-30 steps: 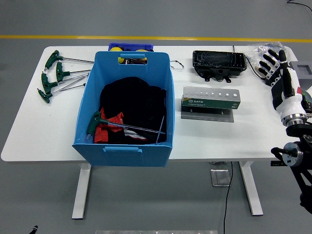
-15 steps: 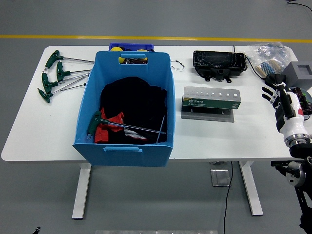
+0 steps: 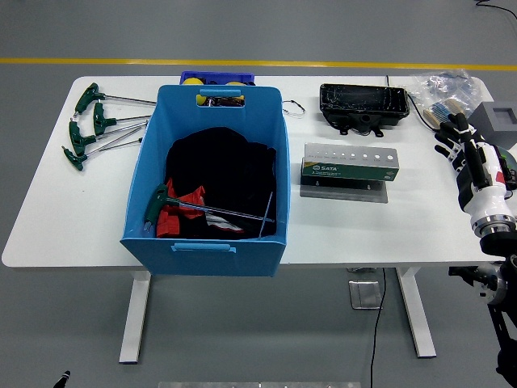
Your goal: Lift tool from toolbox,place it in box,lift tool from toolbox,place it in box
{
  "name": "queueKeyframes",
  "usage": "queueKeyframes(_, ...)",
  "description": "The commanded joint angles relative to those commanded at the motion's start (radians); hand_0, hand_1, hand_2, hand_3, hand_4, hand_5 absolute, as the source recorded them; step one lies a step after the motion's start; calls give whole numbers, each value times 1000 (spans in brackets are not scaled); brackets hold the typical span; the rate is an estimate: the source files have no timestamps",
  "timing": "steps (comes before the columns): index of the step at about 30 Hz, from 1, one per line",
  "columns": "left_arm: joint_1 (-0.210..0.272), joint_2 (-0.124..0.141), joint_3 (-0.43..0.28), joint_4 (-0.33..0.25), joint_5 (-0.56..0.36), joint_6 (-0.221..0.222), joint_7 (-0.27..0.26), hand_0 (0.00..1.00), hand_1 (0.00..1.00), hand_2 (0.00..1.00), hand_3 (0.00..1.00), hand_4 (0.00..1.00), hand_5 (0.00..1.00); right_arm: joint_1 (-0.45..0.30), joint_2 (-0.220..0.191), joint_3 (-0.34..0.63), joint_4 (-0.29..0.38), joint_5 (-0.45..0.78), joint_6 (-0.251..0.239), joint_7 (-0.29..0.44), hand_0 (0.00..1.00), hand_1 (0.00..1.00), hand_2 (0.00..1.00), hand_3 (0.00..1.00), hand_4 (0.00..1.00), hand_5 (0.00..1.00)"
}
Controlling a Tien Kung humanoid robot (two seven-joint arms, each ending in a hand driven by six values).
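Note:
A blue plastic box stands in the middle of the table. Inside it a green T-handle wrench lies on black and red cloth. Several more green T-handle wrenches lie on the table left of the box. A green and grey SATA tool holder stands right of the box, with nothing in its holes. My right hand is at the table's right edge, fingers spread, holding nothing, well right of the holder. The left arm is out of view.
A black tray sits behind the holder. A clear bag of small parts and a grey block lie at the far right corner. A dark blue bin with yellow items stands behind the box.
My right hand came down from beside the bag of parts and drew back toward the table's right edge. Nothing on the table moved.

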Motion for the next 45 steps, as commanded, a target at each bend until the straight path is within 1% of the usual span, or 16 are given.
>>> queueKeyframes(1, 0, 0, 3, 0, -4, -1, -1, 630, 630, 673, 697, 861, 803, 1, 0, 0, 1, 5, -1, 3, 814, 775, 798, 807, 998, 839)
queueKeyframes(2, 0, 0, 6, -1, -6, -1, -2, 631, 631, 674, 698, 858, 807, 2, 0, 0, 2, 7, 0, 6, 821, 775, 811, 832, 998, 902)
queueKeyframes(9, -1, 1, 12, -3, -9, 1, 2, 635, 633, 679, 700, 857, 809, 8, 0, -1, 4, -5, 14, 5, 817, 778, 818, 841, 998, 913)
queueKeyframes(19, -2, 2, 15, -5, -9, 1, 4, 637, 636, 681, 701, 857, 811, 4, -1, 7, 7, 1, 11, 13, 812, 777, 812, 842, 998, 908)
queueKeyframes(20, -2, 2, 14, -5, -7, 1, 4, 639, 638, 680, 702, 857, 813, 5, -2, 8, 6, 3, 12, 18, 689, 543, 665, 877, 998, 998)
queueKeyframes(22, -3, 2, 12, -4, -3, 1, 5, 639, 638, 680, 702, 857, 813, 5, -1, 15, -3, 11, 37, 43, 689, 543, 665, 877, 998, 998)
queueKeyframes(23, -3, 2, 13, -4, -4, 1, 5, 639, 638, 680, 702, 857, 813, 4, -1, 19, -7, 23, 65, 62, 689, 543, 665, 877, 998, 998)
queueKeyframes(25, -3, 2, 18, -5, -11, 2, 3, 639, 638, 680, 702, 857, 813, 2, -2, 24, -11, 71, 143, 113, 689, 543, 665, 877, 998, 998)
queueKeyframes(26, -2, 2, 18, -4, -12, 2, 2, 639, 639, 682, 703, 855, 812, 3, -2, 29, -14, 68, 190, 132, 2, 2, 28, 851, 998, 998)
queueKeyframes(30, -1, 1, 22, -5, -16, 4, 2, 639, 639, 682, 703, 855, 812, 15, -3, 56, -29, 51, 323, 115, 2, 2, 28, 851, 998, 998)
queueKeyframes(32, 0, 1, 23, -5, -17, 3, 1, 639, 638, 682, 702, 856, 815, 15, -6, 66, -32, 40, 359, 95, 2, 2, 11, 840, 998, 998)
queueKeyframes(37, 0, 1, 26, -6, -21, 3, 2, 639, 638, 682, 702, 856, 815, 12, -3, 69, -35, 47, 352, 89, 2, 2, 11, 840, 998, 998)
queueKeyframes(42, 0, 0, 32, -7, -27, 5, 3, 639, 639, 681, 703, 856, 815, 11, -1, 66, -31, 48, 310, 100, 2, 2, 26, 837, 998, 998)
queueKeyframes(43, 0, 0, 33, -7, -28, 5, 3, 639, 639, 681, 703, 856, 815, 11, 0, 68, -30, 41, 314, 93, 2, 2, 26, 837, 998, 998)
queueKeyframes(44, 0, 0, 33, -7, -28, 6, 4, 639, 638, 681, 703, 856, 817, 11, -1, 69, -30, 37, 324, 88, 380, 286, 482, 991, 998, 998)
queueKeyframes(45, 0, 0, 33, -7, -27, 6, 4, 639, 638, 681, 703, 856, 817, 11, -2, 70, -31, 33, 334, 85, 380, 286, 482, 991, 998, 998)
